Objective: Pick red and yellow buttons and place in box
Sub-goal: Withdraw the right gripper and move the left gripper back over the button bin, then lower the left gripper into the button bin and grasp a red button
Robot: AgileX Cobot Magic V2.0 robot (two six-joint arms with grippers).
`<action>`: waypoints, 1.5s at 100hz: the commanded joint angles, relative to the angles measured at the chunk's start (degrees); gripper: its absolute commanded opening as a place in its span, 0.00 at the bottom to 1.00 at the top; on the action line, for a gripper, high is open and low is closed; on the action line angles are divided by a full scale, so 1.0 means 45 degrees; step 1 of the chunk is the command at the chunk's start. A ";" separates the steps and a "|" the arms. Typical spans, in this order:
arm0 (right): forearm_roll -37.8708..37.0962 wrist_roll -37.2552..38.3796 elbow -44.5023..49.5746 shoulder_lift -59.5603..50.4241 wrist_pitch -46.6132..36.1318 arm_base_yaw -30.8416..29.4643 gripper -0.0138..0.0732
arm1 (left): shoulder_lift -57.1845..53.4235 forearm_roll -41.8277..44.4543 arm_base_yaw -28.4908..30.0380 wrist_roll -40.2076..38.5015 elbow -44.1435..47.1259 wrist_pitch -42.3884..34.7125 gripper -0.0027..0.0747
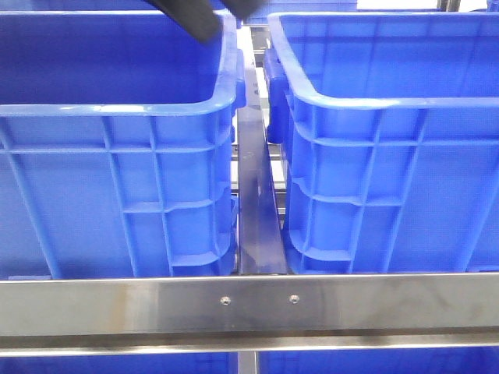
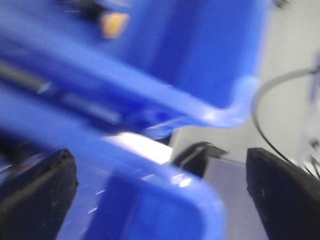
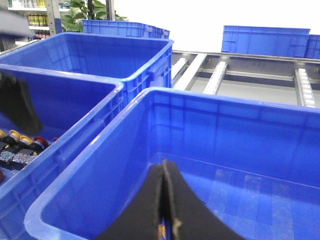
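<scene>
Crates fill my front view: the left blue crate (image 1: 117, 117), a steel rail (image 1: 253, 218), then the right box (image 1: 390, 117). My left gripper (image 2: 160, 195) hangs released over a crate rim; a blurred orange blob (image 2: 114, 24) may be the yellow button. My right gripper (image 3: 165, 200) is clenched inside the box, on what I cannot tell. Small red and yellow parts (image 3: 25, 142) lie in the neighbouring crate.

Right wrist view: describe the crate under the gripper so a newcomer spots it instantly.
Among the big blue crates, take the nearest crate, directly below the shut right gripper. Unlike the neighbouring crate beside it, which holds small red and yellow buttons, its visible floor is nearly bare.
</scene>
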 commanded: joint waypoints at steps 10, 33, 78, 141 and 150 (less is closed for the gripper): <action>0.0396 -0.0115 -0.0336 0.0015 0.0063 -0.0065 0.08 | -0.0657 0.0942 0.0975 -0.2793 -0.0917 -0.0839 0.86; 0.0396 -0.0115 -0.0336 0.0015 0.0063 -0.0065 0.08 | -0.0632 0.4897 0.1405 -0.6821 -0.0917 -0.1836 0.86; 0.0396 -0.0115 -0.0336 0.0015 0.0063 -0.0065 0.08 | 0.0785 0.7720 0.1405 -0.9920 -0.0917 -0.2128 0.86; 0.0407 -0.0115 -0.0336 0.0015 0.0093 -0.0065 0.08 | 0.2775 0.7503 0.1380 -0.9978 -0.0917 -0.2198 0.86; 0.0407 -0.0115 -0.0336 0.0015 0.0093 -0.0065 0.08 | 0.2805 0.7503 0.1380 -0.9978 -0.0917 -0.2307 0.86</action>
